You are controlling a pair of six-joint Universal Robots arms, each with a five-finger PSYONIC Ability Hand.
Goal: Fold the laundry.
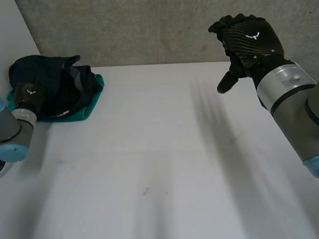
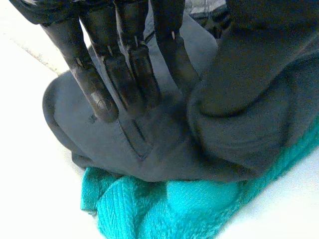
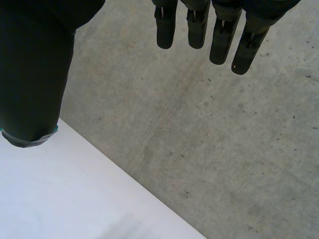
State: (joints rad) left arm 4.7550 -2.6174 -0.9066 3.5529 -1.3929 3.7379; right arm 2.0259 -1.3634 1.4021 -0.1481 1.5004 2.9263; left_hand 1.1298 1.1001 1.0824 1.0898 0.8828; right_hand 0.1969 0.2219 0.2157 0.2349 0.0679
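A dark garment lies bunched on top of a teal cloth at the table's far left corner. My left hand reaches into this pile from the left edge. In the left wrist view its fingers lie straight on the dark garment, with the thumb resting beside them. The teal cloth shows beneath, past the fingertips. My right hand is raised high at the far right, well away from the pile. Its fingers are relaxed and spread from the thumb, holding nothing.
The white table stretches bare from the pile to the right arm. A grey concrete wall stands right behind the table's far edge, and a white wall runs along the left.
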